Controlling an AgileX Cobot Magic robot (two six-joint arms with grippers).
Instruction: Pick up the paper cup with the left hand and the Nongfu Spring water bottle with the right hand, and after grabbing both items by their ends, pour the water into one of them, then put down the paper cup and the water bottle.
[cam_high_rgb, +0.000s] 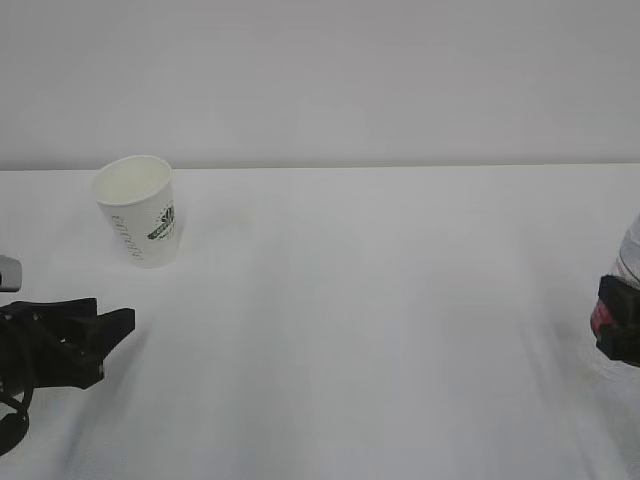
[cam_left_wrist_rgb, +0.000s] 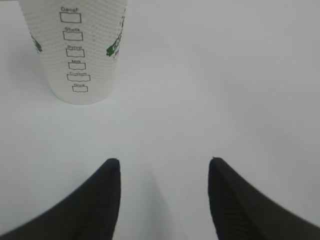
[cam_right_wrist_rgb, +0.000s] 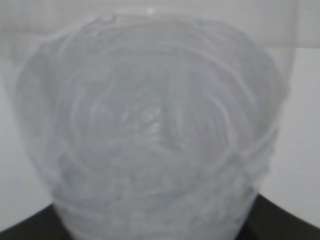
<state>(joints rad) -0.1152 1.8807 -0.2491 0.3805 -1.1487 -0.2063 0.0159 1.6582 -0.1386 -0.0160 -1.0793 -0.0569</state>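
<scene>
The white paper cup (cam_high_rgb: 140, 210) with a green logo stands upright on the table at the back left. In the left wrist view the paper cup (cam_left_wrist_rgb: 75, 50) sits ahead and to the left of the jaws. My left gripper (cam_high_rgb: 112, 320) hovers low near the front left, open and empty (cam_left_wrist_rgb: 164, 161), well short of the cup. At the far right edge the water bottle (cam_high_rgb: 630, 250) shows its clear body and red label, with my right gripper (cam_high_rgb: 620, 322) shut around it. The ribbed bottle (cam_right_wrist_rgb: 160, 125) fills the right wrist view between the black fingers (cam_right_wrist_rgb: 25, 227). I cannot make out any water.
The white table (cam_high_rgb: 380, 320) spreads between the two arms, with a pale wall behind its far edge. A small grey box (cam_high_rgb: 8, 272) shows at the left edge above my left arm.
</scene>
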